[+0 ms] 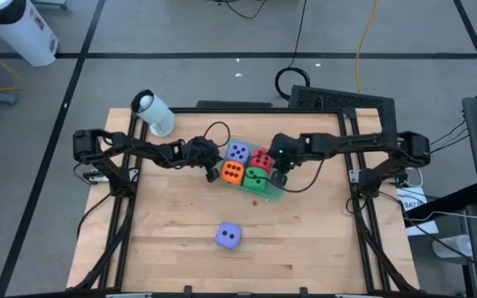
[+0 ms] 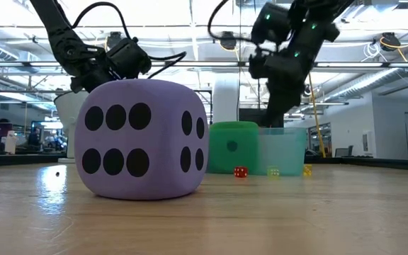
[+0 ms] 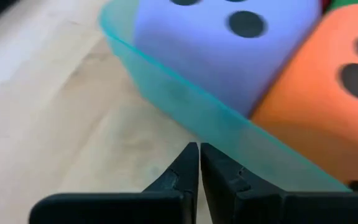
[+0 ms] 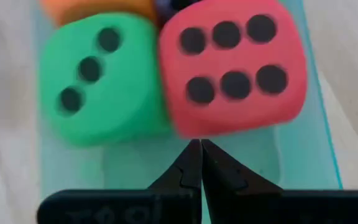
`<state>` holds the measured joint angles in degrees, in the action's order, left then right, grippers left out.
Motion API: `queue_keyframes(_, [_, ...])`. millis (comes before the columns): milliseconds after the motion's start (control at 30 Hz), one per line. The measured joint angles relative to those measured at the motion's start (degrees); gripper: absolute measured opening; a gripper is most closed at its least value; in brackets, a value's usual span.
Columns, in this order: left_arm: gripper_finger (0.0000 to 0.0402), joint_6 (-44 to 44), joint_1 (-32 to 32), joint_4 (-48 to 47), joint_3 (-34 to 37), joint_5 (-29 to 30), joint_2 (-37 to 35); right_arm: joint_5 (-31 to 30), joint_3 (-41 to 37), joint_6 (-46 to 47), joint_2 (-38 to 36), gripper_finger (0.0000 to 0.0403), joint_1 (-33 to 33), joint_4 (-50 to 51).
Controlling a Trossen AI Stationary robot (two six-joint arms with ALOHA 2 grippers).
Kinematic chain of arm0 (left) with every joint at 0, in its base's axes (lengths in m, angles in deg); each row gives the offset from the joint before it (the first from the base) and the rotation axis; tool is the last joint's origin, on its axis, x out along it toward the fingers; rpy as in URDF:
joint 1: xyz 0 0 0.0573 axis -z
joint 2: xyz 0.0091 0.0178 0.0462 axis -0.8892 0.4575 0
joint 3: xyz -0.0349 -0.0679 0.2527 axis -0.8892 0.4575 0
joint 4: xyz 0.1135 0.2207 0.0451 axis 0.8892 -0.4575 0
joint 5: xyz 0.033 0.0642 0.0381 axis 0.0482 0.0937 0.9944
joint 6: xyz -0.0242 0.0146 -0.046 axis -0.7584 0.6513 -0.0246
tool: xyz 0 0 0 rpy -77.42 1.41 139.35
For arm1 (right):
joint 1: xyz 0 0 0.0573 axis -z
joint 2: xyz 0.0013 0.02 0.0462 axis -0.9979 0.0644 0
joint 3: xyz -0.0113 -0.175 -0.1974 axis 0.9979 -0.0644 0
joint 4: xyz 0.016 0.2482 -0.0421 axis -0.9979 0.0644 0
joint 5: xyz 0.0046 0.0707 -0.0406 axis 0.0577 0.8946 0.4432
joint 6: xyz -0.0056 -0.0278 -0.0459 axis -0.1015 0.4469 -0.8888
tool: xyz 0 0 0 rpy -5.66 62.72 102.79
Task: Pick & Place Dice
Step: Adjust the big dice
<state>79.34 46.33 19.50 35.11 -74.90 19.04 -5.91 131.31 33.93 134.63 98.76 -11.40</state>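
Closest to us in the low view sits one big purple die [image 2: 142,138], alone on the wooden table [image 1: 172,223] at the front, well apart from the others, with six black dots facing us. We count five big dice in all. Going from left to right on the table from above, we first see a white cup standing near the back left corner. Next comes the left gripper [image 1: 211,155], with its two fingers pressed together and holding nothing; its tips are just beside the edge of the clear green tray [image 3: 185,112]. Then come four dice packed in that tray: a second purple die [image 1: 238,152] and an orange die [image 1: 233,171] on the left side, and a red die [image 1: 262,159] and a green die [image 1: 257,177] on the right side. From the right wrist camera we see six dots on the red die and three dots on the green one. The right gripper [image 1: 277,171] is at the right side of the tray, just beside the red die, and its fingers are also closed on nothing. In the low view we also spot three very tiny dice on the table near the tray: one tiny red die [image 2: 240,171], one tiny yellow die [image 2: 273,171] and one tiny orange die [image 2: 307,169]. We cannot find any words or labels that we can read.
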Motion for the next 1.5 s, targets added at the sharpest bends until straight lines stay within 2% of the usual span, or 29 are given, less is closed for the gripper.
queue_keyframes(167, [0.0026, -0.72, 0.29, 0.09, 0.0, -3.78, 0.0, -0.06, -0.01, 0.51, 2.7, 0.0, 1.62, 0.18])
queue_keyframes(367, [0.0026, -0.76, 0.86, 0.95, 0.0, -4.19, 0.02, 0.27, -0.03, -2.64, 6.28, 0.0, 3.04, -3.2])
queue_keyframes(567, [0.0026, -0.86, 1.37, 1.15, 0.1, -3.8, 0.0, 5.58, 0.05, -4.84, 11.16, 0.0, 4.27, -9.83])
queue_keyframes(700, [0.0026, -0.86, 1.49, 1.03, 0.11, -3.62, 0.0, 5.44, 0.06, -5.24, 12.63, 0.0, 4.19, -9.97])
queue_keyframes(967, [0.0026, -0.88, 1.57, 1.16, 0.04, -3.28, 0.02, 5.86, -0.05, -5.25, 6.89, 0.0, 4.08, -6.93])
queue_keyframes(1200, [0.0026, -1.06, 1.57, 1.2, 0.0, -3.31, 0.02, 3.92, 0.06, -4.36, 1.03, 0.0, 3.97, -4.91])
queue_keyframes(1500, [0.0026, -1.34, 1.62, 2.01, -0.11, -3.31, 0.02, 6.01, 0.06, -1.79, 2.67, 0.0, 3.93, -0.38])
